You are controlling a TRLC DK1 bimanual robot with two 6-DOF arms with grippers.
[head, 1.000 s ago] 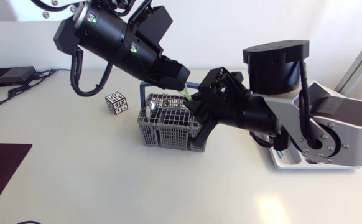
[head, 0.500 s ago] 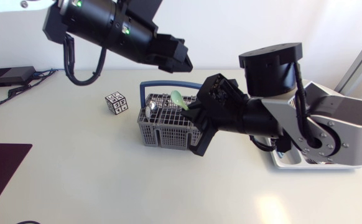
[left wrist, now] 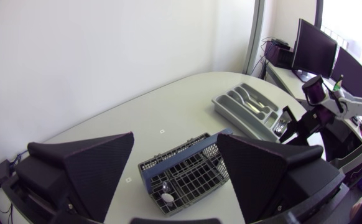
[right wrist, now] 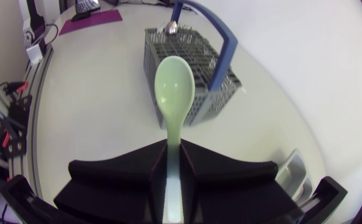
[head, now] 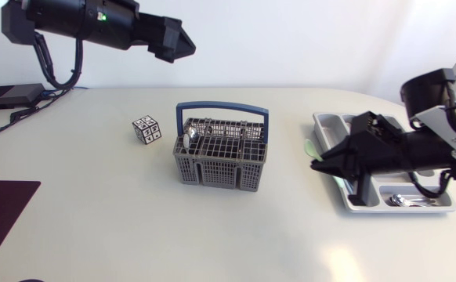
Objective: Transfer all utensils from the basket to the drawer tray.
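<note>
The right hand is clenched on the handle of a pale green spoon, one finger on each side. The spoon's bowl sticks out ahead of the fingertips, pointing toward the grey basket. That basket, with its blue handle upright, stands well ahead of this hand on the surface. A metal utensil is in one of the basket's end compartments. The drawer tray lies right at the hand, partly beneath and behind it, and the spoon hangs at the tray edge nearest the basket. Some metal cutlery lies in a tray compartment behind the hand, beside the arm.

The left hand is raised high and released, its two broad fingers spread with nothing between them. From its wrist view the basket sits far below, between the fingers, with the tray beyond. A small patterned cube rests on the surface below this hand, near the basket.
</note>
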